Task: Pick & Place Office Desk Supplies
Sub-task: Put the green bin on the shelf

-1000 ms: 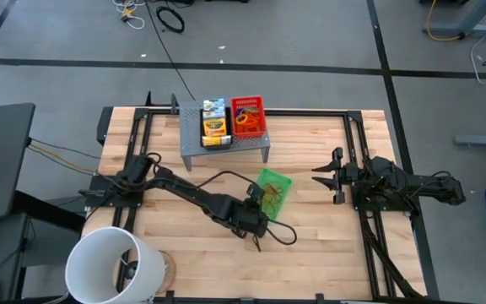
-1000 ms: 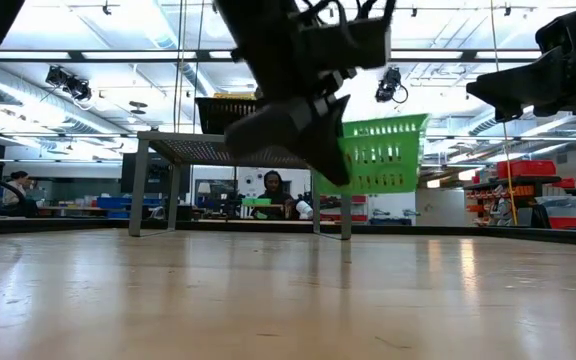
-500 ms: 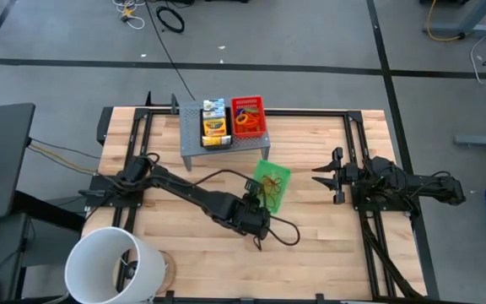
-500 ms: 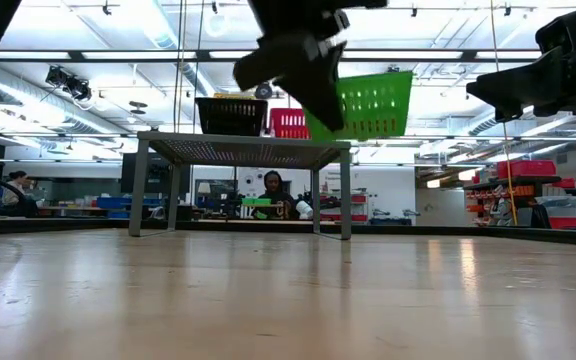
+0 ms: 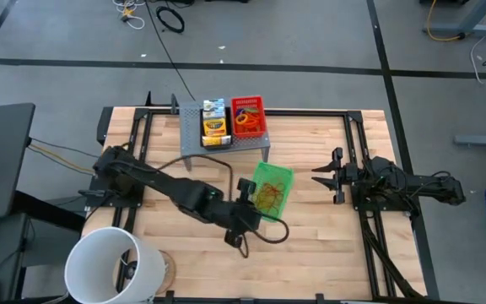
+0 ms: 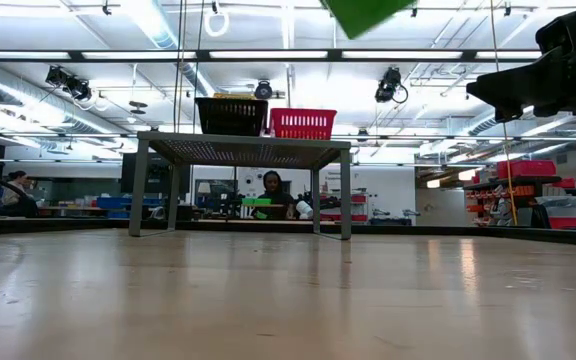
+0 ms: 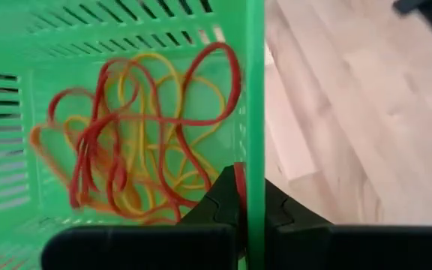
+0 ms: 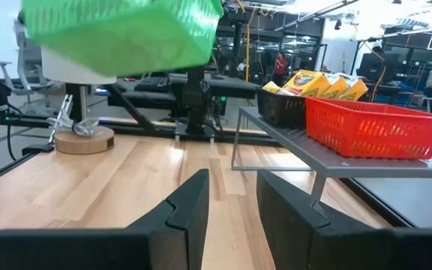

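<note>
Green tray (image 5: 272,189) is going up! A second ago it hung level with the riser top in the low view; half a second ago it was above that; now only its bottom corner (image 6: 366,12) pokes in at the upper edge of that view. From above, it sits just past table centre, toward 4 o'clock from the grey riser (image 5: 226,139), and has swung back a little to the near side.

Inside it, a tangle of rubber bands (image 7: 137,139), red, orange and yellow, lies on the solid floor and hasn't spilled. The left gripper (image 7: 247,206) is clamped tight on the tray's side wall, one finger inside, one outside, with the left arm stretched across from 9 o'clock.

On the riser, the black tray (image 5: 213,122) with its crayon box (image 5: 214,127) sits next to the red tray (image 5: 248,116), and the far left part of the shelf looks free. Where the green tray is headed isn't clear yet.

The right gripper (image 5: 326,176) waits at 3 o'clock, fingers partly spread, holding nothing.
</note>
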You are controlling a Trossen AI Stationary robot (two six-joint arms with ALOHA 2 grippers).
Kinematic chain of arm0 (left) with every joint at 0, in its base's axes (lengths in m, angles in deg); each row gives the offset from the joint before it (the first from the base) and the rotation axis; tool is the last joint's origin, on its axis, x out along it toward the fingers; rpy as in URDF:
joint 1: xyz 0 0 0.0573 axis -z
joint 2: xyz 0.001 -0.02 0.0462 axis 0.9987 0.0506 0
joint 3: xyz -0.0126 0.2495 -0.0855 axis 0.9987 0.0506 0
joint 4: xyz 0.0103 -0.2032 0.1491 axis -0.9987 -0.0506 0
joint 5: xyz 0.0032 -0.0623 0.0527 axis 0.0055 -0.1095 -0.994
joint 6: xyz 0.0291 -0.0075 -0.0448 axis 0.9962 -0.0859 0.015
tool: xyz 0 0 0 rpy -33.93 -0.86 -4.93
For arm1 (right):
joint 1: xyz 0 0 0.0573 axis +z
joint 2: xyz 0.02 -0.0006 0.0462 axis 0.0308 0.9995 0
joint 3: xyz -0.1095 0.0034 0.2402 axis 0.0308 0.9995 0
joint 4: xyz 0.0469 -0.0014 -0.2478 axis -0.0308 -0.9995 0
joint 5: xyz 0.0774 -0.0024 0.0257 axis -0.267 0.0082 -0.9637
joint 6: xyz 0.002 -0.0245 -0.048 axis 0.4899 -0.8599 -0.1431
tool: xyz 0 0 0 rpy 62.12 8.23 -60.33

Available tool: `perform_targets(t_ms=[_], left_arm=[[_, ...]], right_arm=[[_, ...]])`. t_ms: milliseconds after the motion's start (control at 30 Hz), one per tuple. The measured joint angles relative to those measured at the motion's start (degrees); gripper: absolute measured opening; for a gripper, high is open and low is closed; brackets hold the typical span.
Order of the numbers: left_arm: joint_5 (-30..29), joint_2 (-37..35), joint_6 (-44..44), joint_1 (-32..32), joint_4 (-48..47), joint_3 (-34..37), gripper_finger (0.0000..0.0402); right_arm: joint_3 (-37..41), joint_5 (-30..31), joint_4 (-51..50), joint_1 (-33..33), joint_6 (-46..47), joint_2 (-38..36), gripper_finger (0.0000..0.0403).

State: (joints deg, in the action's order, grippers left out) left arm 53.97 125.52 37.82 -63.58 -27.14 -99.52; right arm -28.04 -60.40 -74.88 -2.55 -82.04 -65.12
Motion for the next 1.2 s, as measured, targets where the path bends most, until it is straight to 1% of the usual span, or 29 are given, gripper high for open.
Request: perform_targets(t_ms=[233,433,567,633,867,1067,1200], left_arm=[[1.8,-4.0,-2.7,0.2,-0.8,0.0,0.0005],[4.2,-4.2,-7.1,-0.3,-5.0,0.0,0.0005],[4.9,-4.4,-8.5,-0.3,-3.1,2.0,0.0005],[5.4,-4.8,-9.2,-0.3,-1.5,4.3,0.0005],[8.7,-7.0,-9.5,-0.2,8.6,12.8,0.0005],[9.4,-11.9,-9.8,0.2,17.4,21.2,0.0004],[9.1,-15.3,-11.5,0.5,21.4,27.3,0.0005]], right_arm=[[0.0,0.0,0.0,0.0,0.0,0.0,0.0119],[0.0,0.2,0.0,0.0,0.0,0.0,0.0119],[0.0,0.2,0.0,0.0,0.0,0.0,0.0119],[0.0,0.2,0.0,0.0,0.0,0.0,0.0119],[0.0,0.2,-0.4,0.0,0.0,0.0,0.0119],[0.0,0.2,-0.4,0.0,0.0,0.0,0.0119],[0.0,0.1,-0.9,0.0,0.0,0.0,0.0119]])
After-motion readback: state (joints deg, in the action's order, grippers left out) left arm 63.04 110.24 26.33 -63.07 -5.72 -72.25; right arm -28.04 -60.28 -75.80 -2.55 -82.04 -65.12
